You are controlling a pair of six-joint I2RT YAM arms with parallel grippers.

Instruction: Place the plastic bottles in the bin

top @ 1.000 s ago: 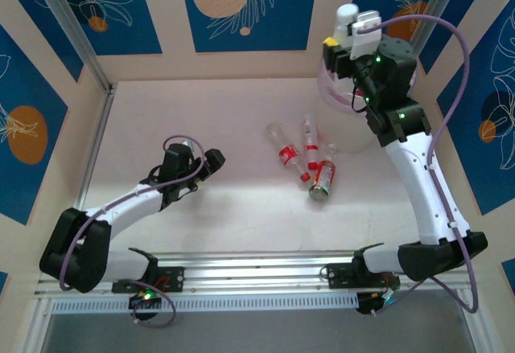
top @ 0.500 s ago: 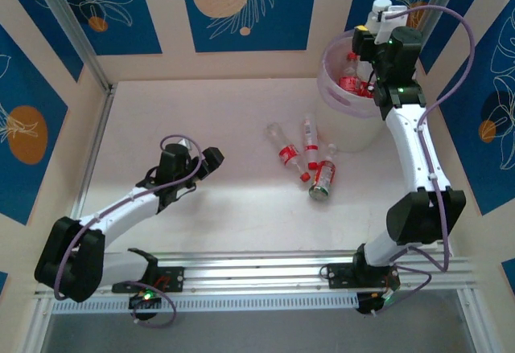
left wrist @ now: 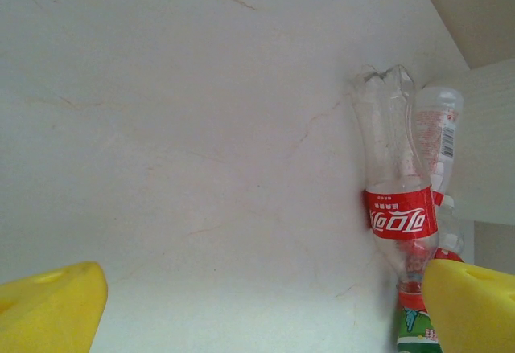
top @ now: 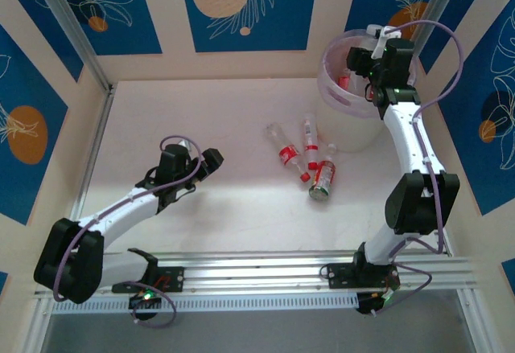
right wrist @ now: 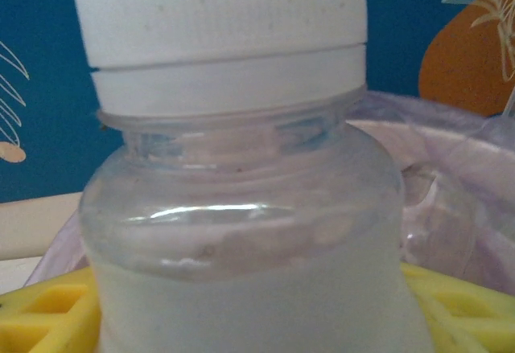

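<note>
My right gripper (top: 362, 57) hangs over the bin (top: 331, 89), a pale translucent tub at the far right. It is shut on a clear plastic bottle (right wrist: 241, 232) with a white cap (right wrist: 221, 23); yellow fingers (right wrist: 48, 317) show on both sides of the bottle. Red-labelled bottles (top: 344, 80) lie inside the bin. Three more bottles lie together mid-table: two red-labelled (top: 286, 150) (top: 311, 142) and one with a green label (top: 323, 180). My left gripper (top: 211, 162) is open and low over the table to their left. In the left wrist view a red-labelled bottle (left wrist: 400, 208) lies beyond the right fingertip (left wrist: 475, 305).
Patterned blue and cream walls close in the table at the back and sides. The bin's rim (right wrist: 459, 148) shows just behind the held bottle. An aluminium rail (top: 257, 268) with both arm bases runs along the near edge.
The right arm has stretched out and carried the white-capped bottle right, then down closer to the bin's opening. The left arm has hardly moved.
</note>
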